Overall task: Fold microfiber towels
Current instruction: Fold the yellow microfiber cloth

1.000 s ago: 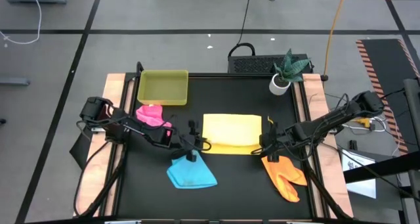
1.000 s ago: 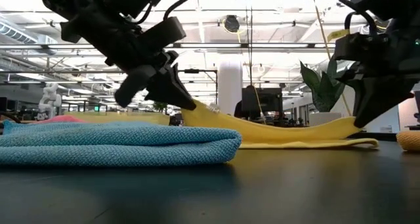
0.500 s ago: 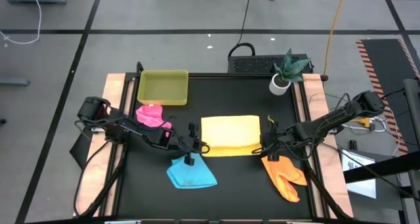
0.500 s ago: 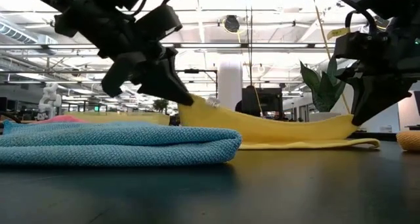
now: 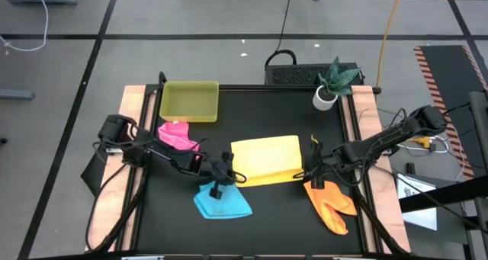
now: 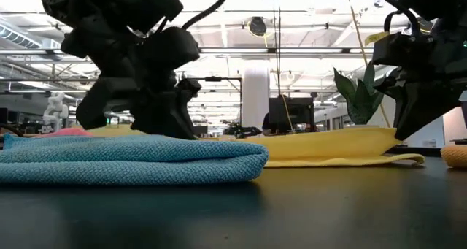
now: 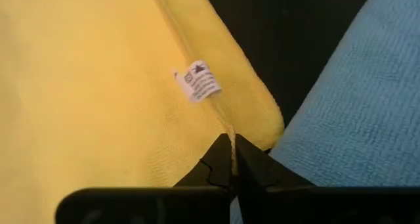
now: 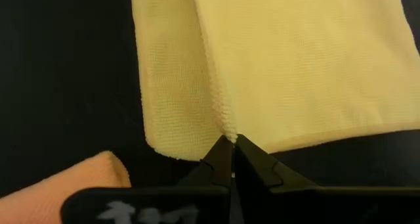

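Now the yellow towel [image 5: 264,159] lies folded mid-table, its left edge lower than a moment ago. The left gripper [image 7: 231,159], fingers pressed together on that edge beside the blue towel [image 5: 222,201], has carried it down toward the table. The right gripper [image 8: 231,147] pinches the towel's opposite edge near the orange towel [image 5: 331,205]. The fold looks nearly laid. The pink towel [image 5: 175,133] waits by the tray [image 5: 189,101].

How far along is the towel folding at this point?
In hand: the yellow towel is mid-fold, one layer doubled over another, with the left end effector and right end effector each shut on a near corner. The blue towel beside it looks already folded. Left: the pink towel and orange towel lie bunched.
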Controlling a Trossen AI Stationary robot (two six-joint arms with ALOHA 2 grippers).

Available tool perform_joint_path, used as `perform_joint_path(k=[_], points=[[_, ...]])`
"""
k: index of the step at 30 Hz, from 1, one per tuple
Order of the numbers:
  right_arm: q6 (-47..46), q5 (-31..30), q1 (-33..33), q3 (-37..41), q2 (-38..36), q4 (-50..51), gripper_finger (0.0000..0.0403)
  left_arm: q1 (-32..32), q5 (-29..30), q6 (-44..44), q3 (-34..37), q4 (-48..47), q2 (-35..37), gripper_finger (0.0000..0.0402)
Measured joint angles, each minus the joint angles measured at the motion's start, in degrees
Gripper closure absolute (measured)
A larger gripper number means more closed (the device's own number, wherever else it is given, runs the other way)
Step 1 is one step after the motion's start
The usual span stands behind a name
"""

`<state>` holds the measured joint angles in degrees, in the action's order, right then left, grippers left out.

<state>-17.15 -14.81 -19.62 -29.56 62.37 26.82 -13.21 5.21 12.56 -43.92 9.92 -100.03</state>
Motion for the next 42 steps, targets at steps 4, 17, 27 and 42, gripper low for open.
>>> perform_joint_path(k=[4,17,27,42], points=[[0.55,-0.09,0.0,0.0,0.0,-0.22,0.0401,0.06,-2.38,0.24,0.04,0.57,-1.77,0.0397],[1.36,-3.08,0.0,-0.19,-4.17,0.56,0.0401,0.11,-1.93,2.32,0.07,2.5,-1.86,0.0394],[-2.27,7.63,-0.11,0.83,-6.54,-2.31,0.0401,0.07,-4.68,1.75,0.05,3.52,-1.86,0.0392],[-3.12,12.02,-0.13,6.49,-3.41,-6.69,0.0364,0.07,-4.76,0.31,0.04,3.39,-1.86,0.0376]])
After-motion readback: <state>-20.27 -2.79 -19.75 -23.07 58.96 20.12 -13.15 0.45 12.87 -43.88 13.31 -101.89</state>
